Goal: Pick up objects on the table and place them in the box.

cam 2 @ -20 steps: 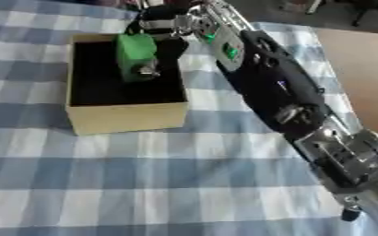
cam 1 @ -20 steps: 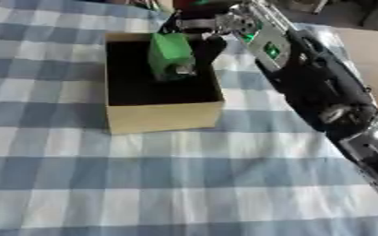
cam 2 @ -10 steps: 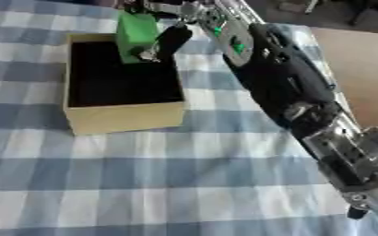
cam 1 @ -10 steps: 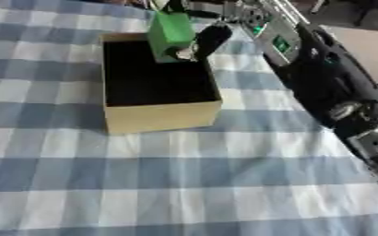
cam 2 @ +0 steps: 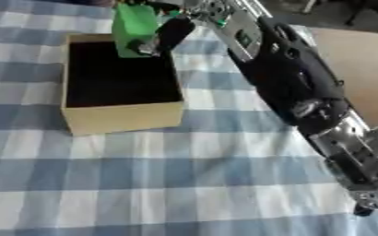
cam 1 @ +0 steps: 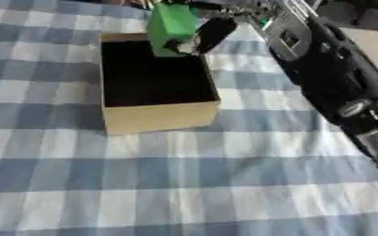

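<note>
A green block-shaped object (cam 1: 171, 28) hangs over the far right corner of the open cardboard box (cam 1: 160, 116). My right hand (cam 1: 211, 30) is shut on it, with dark fingers curled round its right side. The box's inside looks dark and I cannot tell whether anything lies in it. My right arm (cam 2: 285, 78) reaches in from the lower right across the table. The left hand shows in neither view.
A blue and white checked cloth (cam 1: 184, 184) covers the table. Bare brown tabletop (cam 2: 357, 60) shows at the right, past the cloth's edge. Dark shapes lie along the far edge at the upper right.
My right hand has lifted the green object up and toward the box's far edge; a second ago it hung lower, inside the box opening. The camera has also shifted.
</note>
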You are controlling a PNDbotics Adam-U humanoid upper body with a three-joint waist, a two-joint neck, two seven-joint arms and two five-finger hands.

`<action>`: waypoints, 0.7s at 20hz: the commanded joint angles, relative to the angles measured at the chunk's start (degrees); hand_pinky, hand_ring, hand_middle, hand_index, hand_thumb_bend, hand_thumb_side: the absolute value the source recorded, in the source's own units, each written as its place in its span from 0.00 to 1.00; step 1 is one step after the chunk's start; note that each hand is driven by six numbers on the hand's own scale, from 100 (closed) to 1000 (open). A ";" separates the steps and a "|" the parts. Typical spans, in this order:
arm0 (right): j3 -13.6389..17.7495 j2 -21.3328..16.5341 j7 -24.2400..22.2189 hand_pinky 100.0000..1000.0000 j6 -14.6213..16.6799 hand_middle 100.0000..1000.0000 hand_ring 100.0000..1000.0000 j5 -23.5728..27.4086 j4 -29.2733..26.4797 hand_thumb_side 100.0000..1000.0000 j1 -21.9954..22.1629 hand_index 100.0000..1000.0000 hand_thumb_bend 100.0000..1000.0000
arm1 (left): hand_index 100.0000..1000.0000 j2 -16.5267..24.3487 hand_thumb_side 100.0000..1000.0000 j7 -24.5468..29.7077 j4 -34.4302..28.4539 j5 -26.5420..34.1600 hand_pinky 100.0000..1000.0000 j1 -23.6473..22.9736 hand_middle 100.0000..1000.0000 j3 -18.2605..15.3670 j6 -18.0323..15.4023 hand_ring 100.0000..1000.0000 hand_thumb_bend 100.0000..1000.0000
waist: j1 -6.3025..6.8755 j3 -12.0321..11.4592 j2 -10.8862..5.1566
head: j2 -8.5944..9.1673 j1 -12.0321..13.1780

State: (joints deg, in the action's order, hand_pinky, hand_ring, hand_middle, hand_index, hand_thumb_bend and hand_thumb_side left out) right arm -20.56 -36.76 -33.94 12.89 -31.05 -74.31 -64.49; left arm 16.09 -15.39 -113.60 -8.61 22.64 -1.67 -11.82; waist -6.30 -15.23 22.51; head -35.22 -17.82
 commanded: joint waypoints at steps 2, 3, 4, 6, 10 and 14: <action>-0.96 -2.14 -1.63 0.65 -0.71 0.38 0.52 1.21 -3.50 0.39 -0.58 0.42 0.00 | 0.77 0.21 0.93 0.24 -0.99 -0.10 0.70 0.42 0.70 -0.15 -0.02 0.58 0.00 | 0.26 -0.11 -1.47 | -0.34 -0.14; -1.15 -2.20 -1.79 0.65 -1.02 0.37 0.51 1.28 -3.88 0.38 -0.41 0.41 0.00 | 0.77 0.19 0.93 0.26 -0.99 -0.09 0.70 0.46 0.70 -0.15 -0.01 0.58 0.00 | 0.25 -0.16 -1.45 | -0.28 -0.16; -1.36 -2.26 -1.91 0.65 -1.28 0.37 0.51 1.38 -4.25 0.38 -0.24 0.41 0.00 | 0.77 0.19 0.93 0.31 -0.99 -0.10 0.70 0.48 0.70 -0.13 0.01 0.58 0.00 | 0.23 -0.20 -1.43 | -0.24 -0.15; -1.68 -2.31 -2.07 0.64 -1.75 0.36 0.51 1.46 -4.86 0.38 0.01 0.41 0.00 | 0.77 0.18 0.93 0.41 -0.99 -0.11 0.70 0.49 0.70 -0.10 0.05 0.58 0.00 | 0.18 -0.22 -1.41 | -0.23 -0.16; -2.49 -1.72 -2.55 0.64 -2.37 0.36 0.50 1.16 -4.80 0.37 0.52 0.41 0.00 | 0.77 0.07 0.93 0.59 -0.99 -0.11 0.70 0.65 0.70 -0.03 0.09 0.58 0.00 | 0.11 -0.39 -1.26 | 0.00 -0.46; -3.05 -0.52 -2.97 0.64 -2.51 0.36 0.50 0.23 -3.28 0.37 0.91 0.41 0.00 | 0.77 -0.05 0.93 0.70 -0.99 -0.12 0.70 0.78 0.70 -0.01 0.08 0.58 0.00 | 0.12 -0.68 -0.98 | 0.17 -0.75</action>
State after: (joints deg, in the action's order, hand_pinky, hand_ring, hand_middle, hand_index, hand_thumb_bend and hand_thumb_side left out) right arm -23.89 -36.69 -36.79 10.51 -30.41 -77.54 -62.82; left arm 15.65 -14.93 -113.60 -8.61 22.69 -1.67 -11.70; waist -6.30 -15.88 22.56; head -35.21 -18.34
